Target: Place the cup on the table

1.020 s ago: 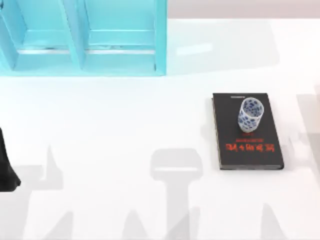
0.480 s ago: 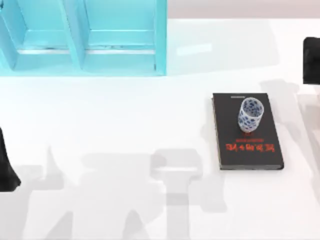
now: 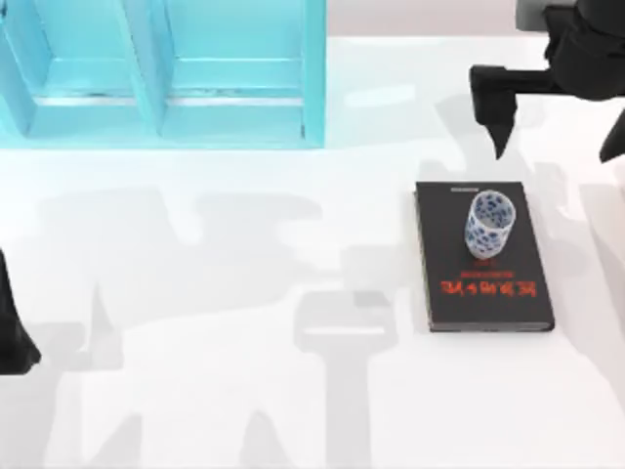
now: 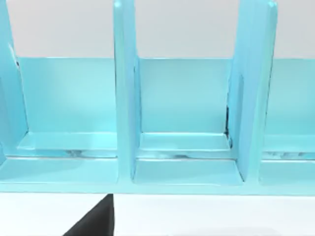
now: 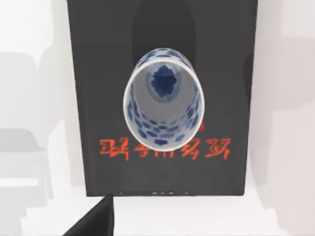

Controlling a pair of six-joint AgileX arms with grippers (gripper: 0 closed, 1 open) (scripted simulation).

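The cup, white with blue dots, stands upright on the far half of a black book lying on the right part of the white table. My right gripper hangs open above the table just beyond the book's far edge, apart from the cup, with nothing between its fingers. Its wrist view looks straight down into the cup on the book. My left arm is parked at the table's left edge.
A turquoise shelf unit with open compartments stands at the far left, and the left wrist view faces it. Bare tabletop stretches left of the book and in front of it.
My right arm has come in from the right edge and moved left to hang beyond the book's far edge. The cup, the book and the left arm have not moved.
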